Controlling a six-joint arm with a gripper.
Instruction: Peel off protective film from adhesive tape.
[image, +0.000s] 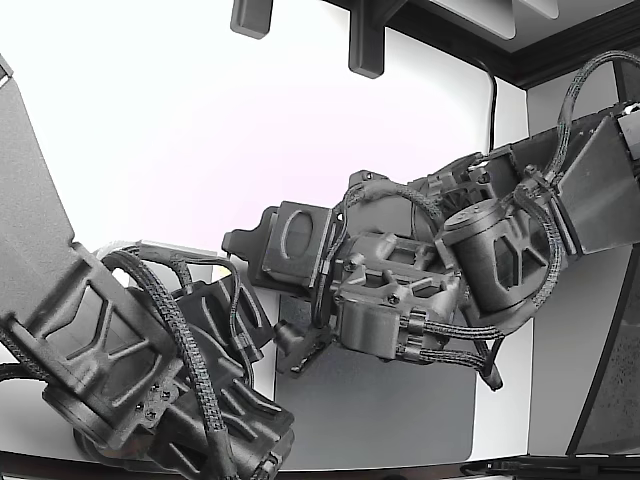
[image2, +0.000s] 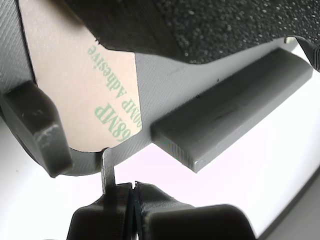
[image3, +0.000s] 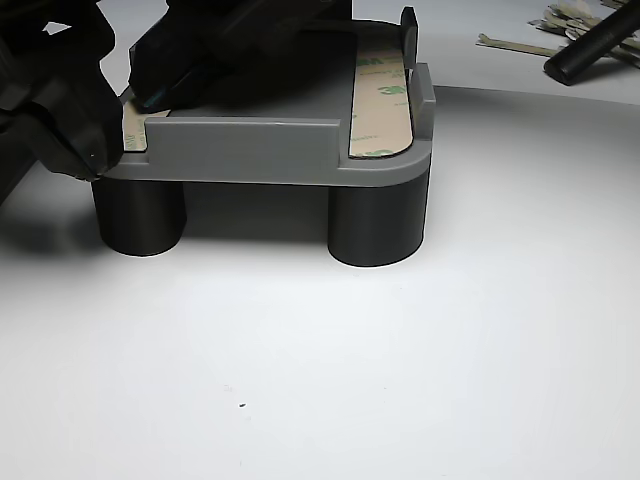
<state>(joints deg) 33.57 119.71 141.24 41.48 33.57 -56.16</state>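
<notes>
White table (image3: 400, 380): bare surface beneath and around the gripper.

Two dark arms (image: 130, 360) (image: 520, 230): meeting over a grey mat (image: 390, 410) in the exterior view.

Grey fixture (image3: 260, 150): flat plate on dark round legs (image3: 378, 225), with a raised grey bar (image2: 230, 115) directly ahead of the gripper.

Tape strips: one tan strip (image2: 80, 85) with green adhesive lettering lies on the plate just in front of the gripper; a second strip (image3: 383, 95) lies along the plate's far edge, well apart from the gripper.

Gripper (image2: 134, 200): jaws pressed together, holding no film, with a thin grey blade-like tip on the left finger reaching to the near strip's edge.

Film scraps (image3: 560, 25): small pile well apart from the gripper, beside a dark rod (image3: 595, 45).
</notes>
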